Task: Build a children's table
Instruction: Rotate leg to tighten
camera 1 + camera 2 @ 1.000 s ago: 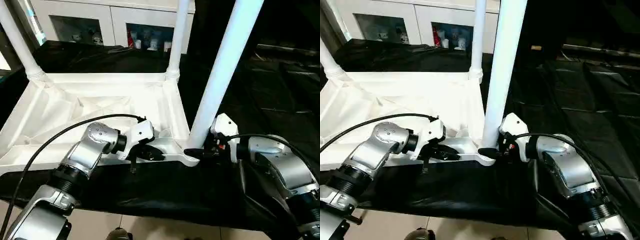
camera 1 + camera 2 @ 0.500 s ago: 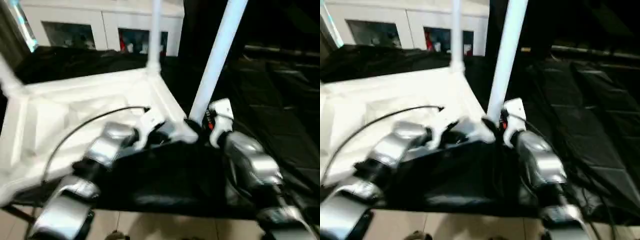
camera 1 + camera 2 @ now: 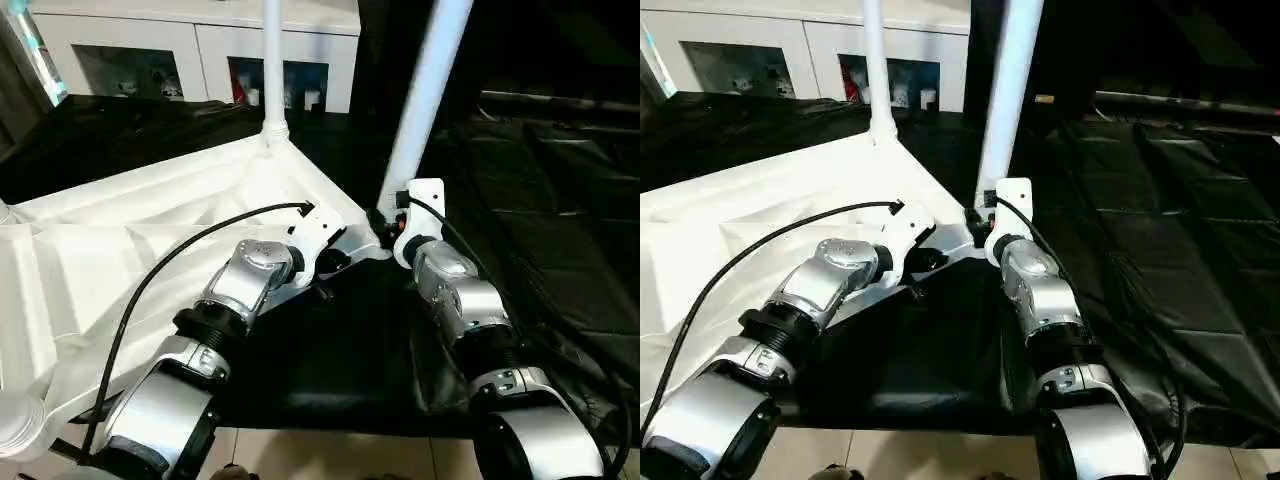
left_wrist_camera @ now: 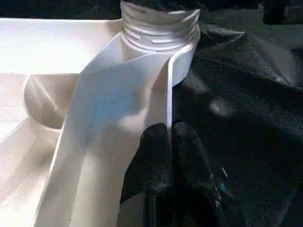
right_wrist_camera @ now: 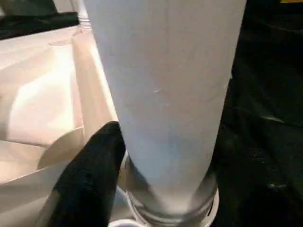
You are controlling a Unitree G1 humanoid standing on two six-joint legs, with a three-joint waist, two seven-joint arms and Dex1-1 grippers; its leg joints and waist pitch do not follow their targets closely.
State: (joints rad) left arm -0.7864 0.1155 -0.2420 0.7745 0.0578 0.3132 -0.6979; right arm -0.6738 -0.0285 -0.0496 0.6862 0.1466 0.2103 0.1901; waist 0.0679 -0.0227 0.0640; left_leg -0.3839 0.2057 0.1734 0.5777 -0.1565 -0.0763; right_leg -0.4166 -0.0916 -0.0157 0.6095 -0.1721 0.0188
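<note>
The upturned tabletop (image 3: 150,230) was plain white, and so were its legs (image 3: 425,90) (the near one picked up a faint blue cast along its length). Black cloth (image 3: 540,200) covered the surface beneath. Both forearms (image 3: 245,285) were silver with black cables, and each tool (image 4: 168,142) had black fingers (image 5: 90,175). The cabinet (image 3: 200,45) behind was white, with small red and white items behind its glass.

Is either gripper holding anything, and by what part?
The left gripper pinches the tabletop's thin side rim near the corner socket. The right gripper grips the leg at its base.
</note>
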